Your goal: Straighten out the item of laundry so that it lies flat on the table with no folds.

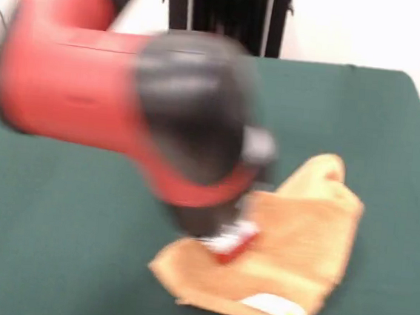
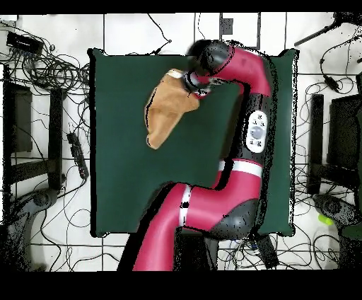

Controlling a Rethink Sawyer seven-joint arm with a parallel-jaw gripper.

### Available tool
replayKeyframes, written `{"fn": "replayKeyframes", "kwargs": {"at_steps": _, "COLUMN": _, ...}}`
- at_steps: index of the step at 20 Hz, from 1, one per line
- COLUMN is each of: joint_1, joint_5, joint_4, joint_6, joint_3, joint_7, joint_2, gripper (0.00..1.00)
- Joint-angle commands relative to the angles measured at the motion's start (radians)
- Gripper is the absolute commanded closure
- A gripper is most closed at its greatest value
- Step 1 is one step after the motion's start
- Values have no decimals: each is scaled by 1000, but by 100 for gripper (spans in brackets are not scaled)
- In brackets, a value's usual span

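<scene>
In the front view the arm [image 1: 89,94] filled the left and middle, blurred, and its tool [image 1: 230,243] came down at the towel's [image 1: 291,240] left part, apparently touching the cloth. Whether the tool was open, closed or gripping the cloth could not be told through the blur. The towel spread to the right of the tool on the green surface [image 1: 52,246], crumpled, with its upper end folded into a hump and a white label [image 1: 276,307] at its near edge. Its long axis ran from the near left up to the far right, so nearly all the cloth lay right of the tool. From overhead, the towel [image 2: 166,110] lay towards one end of the surface [image 2: 127,191], with the tool [image 2: 194,86] at the edge nearer the arm. Judged from this, flattening would call for drawing the cloth out along that long axis.
</scene>
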Motion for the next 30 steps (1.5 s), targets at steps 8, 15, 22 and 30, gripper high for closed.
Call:
{"fn": "replayKeyframes", "kwargs": {"at_steps": 8, "joint_1": -232, "joint_5": 30, "joint_4": 160, "joint_6": 64, "joint_3": 108, "joint_7": -1298, "joint_2": 66, "gripper": 100}}
{"fn": "replayKeyframes", "kwargs": {"at_steps": 15, "joint_1": -211, "joint_5": 5, "joint_4": 172, "joint_6": -57, "joint_3": 83, "joint_7": -1192, "joint_2": 71, "gripper": 100}}
{"fn": "replayKeyframes", "kwargs": {"at_steps": 22, "joint_1": -147, "joint_5": -27, "joint_4": 396, "joint_6": -231, "joint_3": 145, "joint_7": -708, "joint_2": -61, "gripper": 100}}
{"fn": "replayKeyframes", "kwargs": {"at_steps": 30, "joint_1": -12, "joint_5": -179, "joint_4": 788, "joint_6": -597, "joint_3": 15, "joint_7": -445, "joint_2": -264, "gripper": 100}}
